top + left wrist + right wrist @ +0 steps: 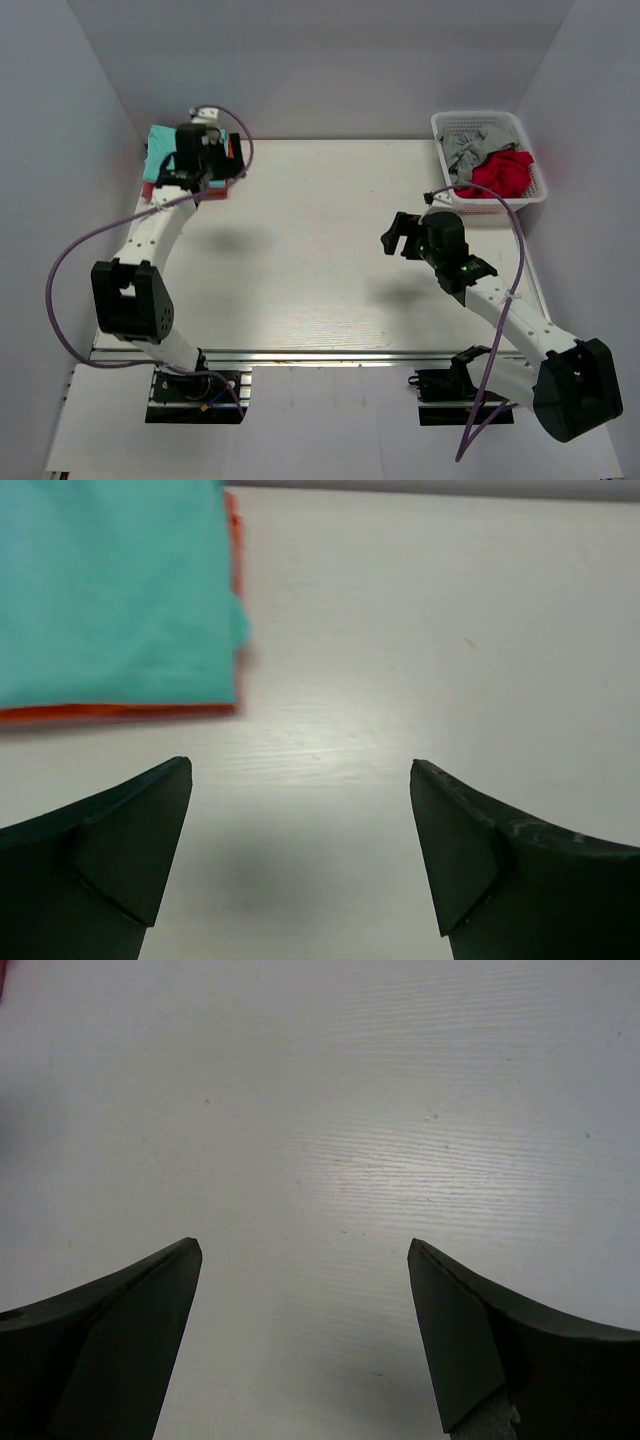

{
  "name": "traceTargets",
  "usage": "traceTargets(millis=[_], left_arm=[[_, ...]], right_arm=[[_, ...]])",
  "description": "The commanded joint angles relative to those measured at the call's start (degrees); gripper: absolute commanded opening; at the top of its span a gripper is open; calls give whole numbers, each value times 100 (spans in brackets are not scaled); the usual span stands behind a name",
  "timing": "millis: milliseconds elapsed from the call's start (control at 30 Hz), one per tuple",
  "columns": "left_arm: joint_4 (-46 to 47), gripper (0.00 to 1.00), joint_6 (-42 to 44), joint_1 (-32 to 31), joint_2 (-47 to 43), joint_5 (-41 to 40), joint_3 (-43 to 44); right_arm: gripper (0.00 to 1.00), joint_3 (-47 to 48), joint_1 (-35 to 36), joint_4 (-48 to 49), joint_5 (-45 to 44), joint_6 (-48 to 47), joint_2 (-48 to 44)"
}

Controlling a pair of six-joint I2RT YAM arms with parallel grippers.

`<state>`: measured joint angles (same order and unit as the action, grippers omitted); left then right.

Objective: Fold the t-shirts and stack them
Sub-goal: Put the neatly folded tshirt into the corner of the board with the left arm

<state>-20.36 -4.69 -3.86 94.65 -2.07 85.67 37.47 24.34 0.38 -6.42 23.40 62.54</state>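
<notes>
A folded mint-teal t-shirt [110,580] lies on top of a folded orange t-shirt [120,712], of which only the edges show. The stack sits at the table's far left corner, with the teal t-shirt [160,142] partly hidden under my left arm. My left gripper [300,765] hangs open over bare table just to the right of the stack, nothing between its fingers. It appears in the top view as the left gripper [205,162] at the stack's edge. My right gripper [392,235] is open above the table's right middle; the right gripper [305,1245] holds nothing.
A white mesh basket [530,195] stands at the far right corner with a grey garment [465,148] and a red garment [505,172] bunched inside. Grey walls close in the table on three sides. Purple cables loop off both arms.
</notes>
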Motion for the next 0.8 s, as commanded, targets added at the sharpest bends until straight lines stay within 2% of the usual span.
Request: traceTargets(millis=[0,67,167,267,367,500,767], left_arm=[[417,100,-646,-457,-850,259,-1354],[725,100,-919,-905,-1498,443,-2303],[1200,100,-1305,-1581,-1976,645,-3298],[1411,100,-1613,-2344,-2241,402,-3941],[1412,100,-1728,-2960,-2293,-256,-4241],[1122,100,-1781,-3410,-2082,-944,-4172],[1394,100,-1728,-3815,-2003,-1348,-4111]], right_arm=[[90,-284,-43,225,140,-151,-330],[90,-415,-26,217,149,-134,-462],[90,-573,-17,146,237,-195,-664],[90,-767,-17,85,264,-275,-822],[90,-978,-17,155,211,-240,-1015],[90,-1329,-25,330,324,-204,-1314],[90,-1620,-34,594,317,-169,-1482]])
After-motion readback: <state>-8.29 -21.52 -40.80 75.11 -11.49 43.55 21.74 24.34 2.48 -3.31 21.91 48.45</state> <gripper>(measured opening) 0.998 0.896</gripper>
